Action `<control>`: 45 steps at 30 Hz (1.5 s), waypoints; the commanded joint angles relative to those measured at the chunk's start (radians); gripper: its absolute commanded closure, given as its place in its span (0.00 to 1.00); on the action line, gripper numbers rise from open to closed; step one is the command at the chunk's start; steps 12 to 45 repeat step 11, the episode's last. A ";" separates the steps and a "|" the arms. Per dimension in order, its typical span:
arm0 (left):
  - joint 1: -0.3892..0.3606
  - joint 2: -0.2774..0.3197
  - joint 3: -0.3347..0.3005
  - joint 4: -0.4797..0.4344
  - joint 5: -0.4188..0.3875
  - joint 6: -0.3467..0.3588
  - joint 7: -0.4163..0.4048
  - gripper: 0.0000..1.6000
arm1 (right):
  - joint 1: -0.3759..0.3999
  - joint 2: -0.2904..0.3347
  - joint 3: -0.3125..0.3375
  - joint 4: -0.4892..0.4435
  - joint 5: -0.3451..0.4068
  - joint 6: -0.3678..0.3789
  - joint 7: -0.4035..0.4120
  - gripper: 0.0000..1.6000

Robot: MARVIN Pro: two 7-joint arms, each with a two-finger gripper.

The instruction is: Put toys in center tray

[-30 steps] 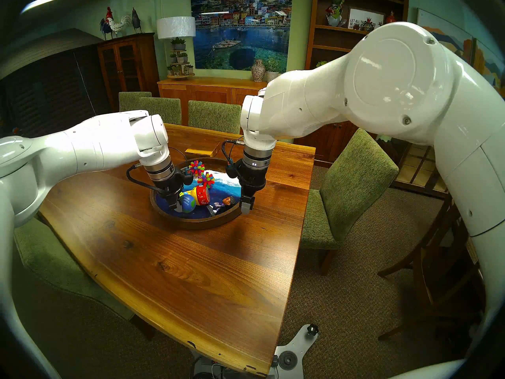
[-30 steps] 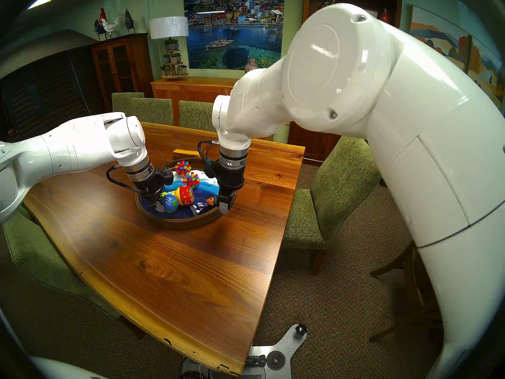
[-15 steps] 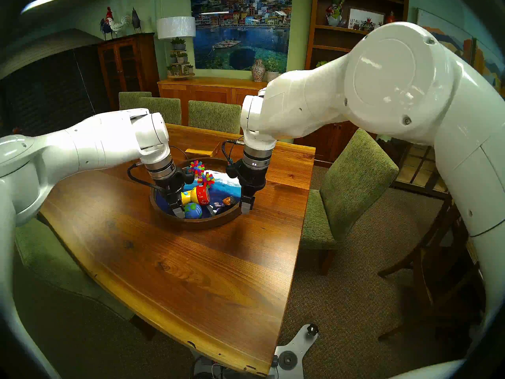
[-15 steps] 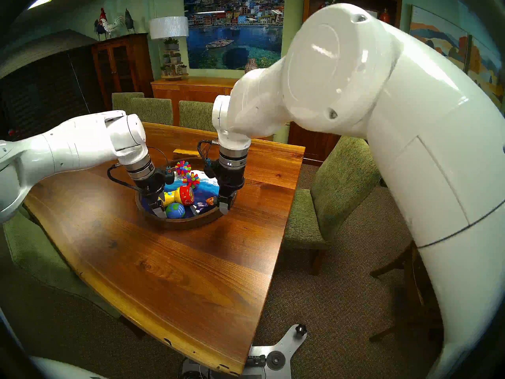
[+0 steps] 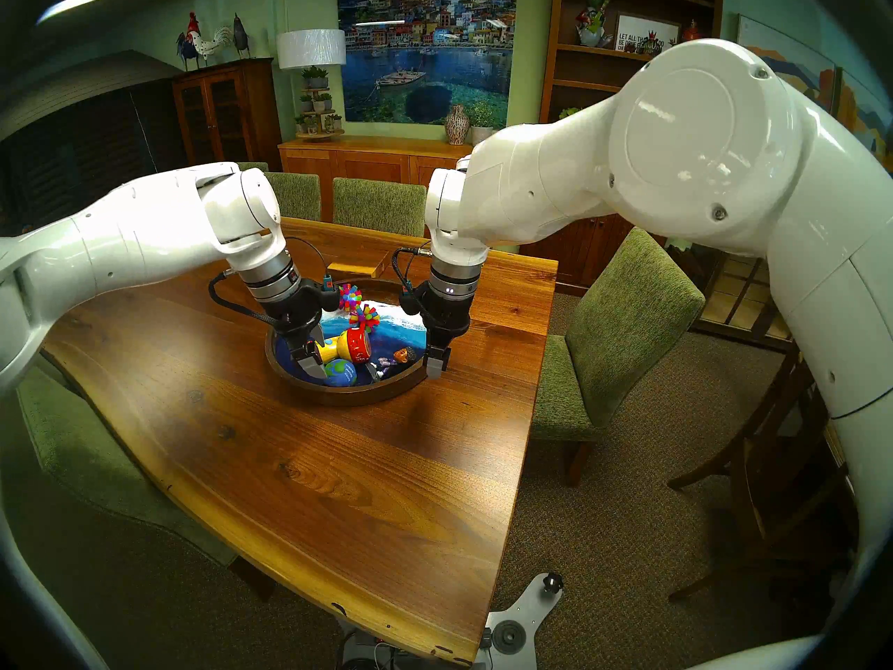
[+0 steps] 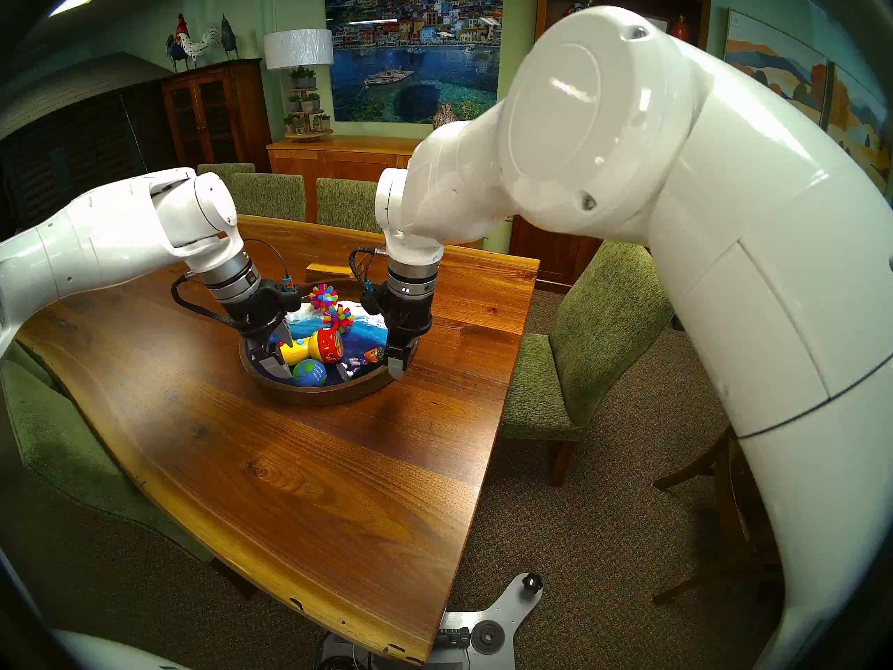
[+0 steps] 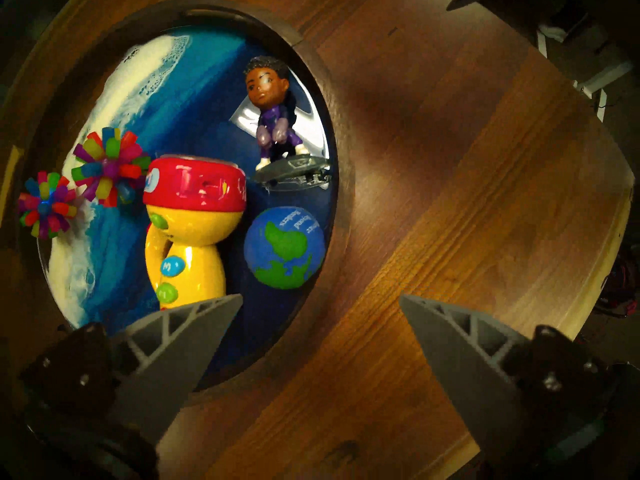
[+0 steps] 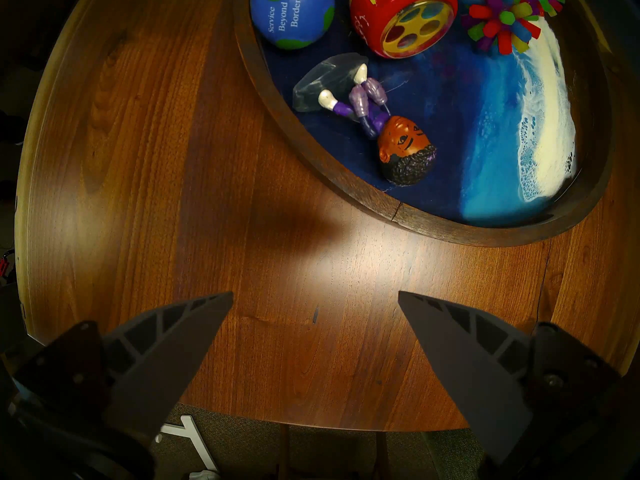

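Observation:
The round wood-rimmed tray (image 5: pixel 348 396) with its blue and white wave inside sits mid-table. In it lie the globe ball (image 5: pixel 342 371) at the front, the yellow-red toy flashlight (image 5: pixel 350 347), the dark-haired doll (image 5: pixel 398 357) and two spiky balls (image 5: pixel 350 297) (image 5: pixel 366 316) at the back. My left gripper (image 5: pixel 313 352) is open and empty, raised over the tray's left side. In the left wrist view (image 7: pixel 322 297) the globe ball (image 7: pixel 284 248) lies just ahead of it. My right gripper (image 5: pixel 436 364) is open and empty, over the table just outside the tray's right rim (image 8: pixel 311 167).
A small rectangular wooden block (image 5: pixel 352 267) lies behind the tray. Green chairs stand along the far side (image 5: pixel 379 205) and at the right (image 5: pixel 623 335). The table's right edge (image 5: pixel 536 364) is close to my right gripper.
My left gripper let go of the globe ball, which rolled a little to the right along the tray's front. The left arm then rose and drew back to the left. The right arm has not moved.

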 commanded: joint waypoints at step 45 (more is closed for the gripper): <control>-0.149 0.224 0.039 -0.172 0.070 0.047 -0.040 0.00 | 0.036 0.007 0.000 0.017 -0.002 0.001 -0.002 0.00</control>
